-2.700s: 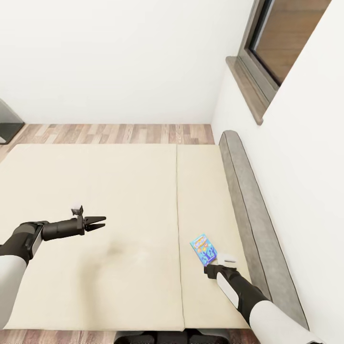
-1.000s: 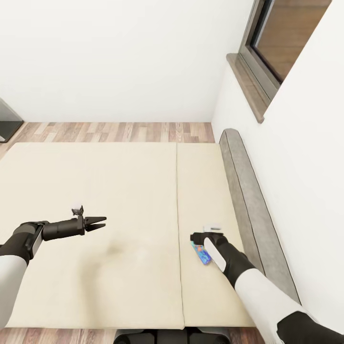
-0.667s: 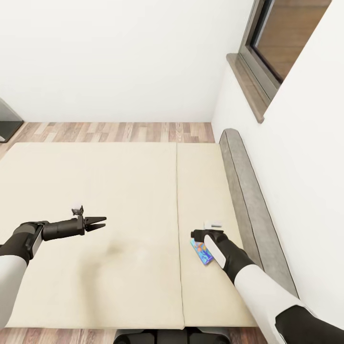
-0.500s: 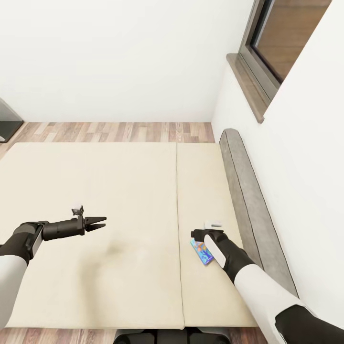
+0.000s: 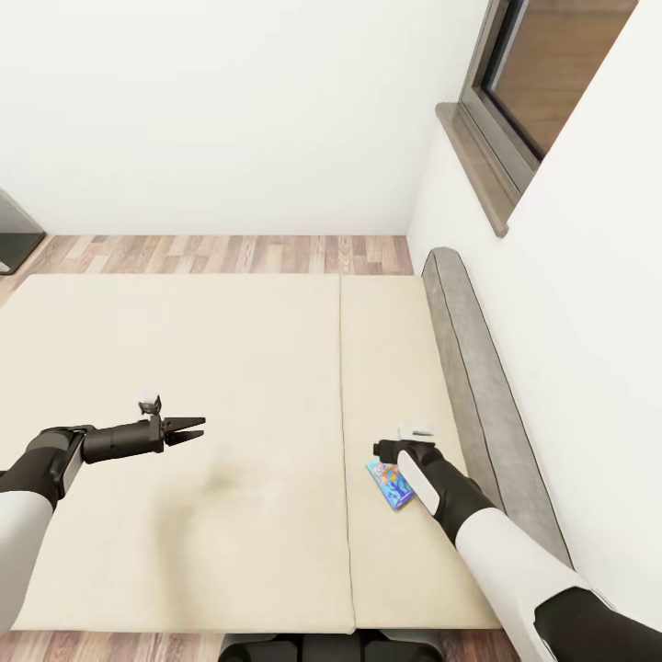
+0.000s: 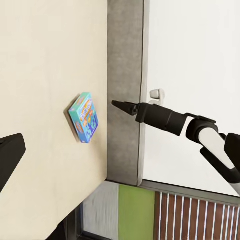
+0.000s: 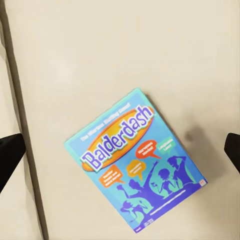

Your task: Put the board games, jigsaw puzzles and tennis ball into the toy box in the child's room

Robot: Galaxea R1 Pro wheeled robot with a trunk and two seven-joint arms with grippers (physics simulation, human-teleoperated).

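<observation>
Your right hand (image 5: 386, 452) hangs wide open and empty just above the blue game box (image 5: 390, 485), which lies flat on the bed (image 5: 230, 368) near its headboard edge, placed to close on it, while your left hand (image 5: 188, 429) waits wide open, holding nothing.

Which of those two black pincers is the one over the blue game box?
The right gripper. It hangs directly above the blue board game near the grey headboard, jaws spread. The left gripper hovers far off over bare mattress.
</observation>
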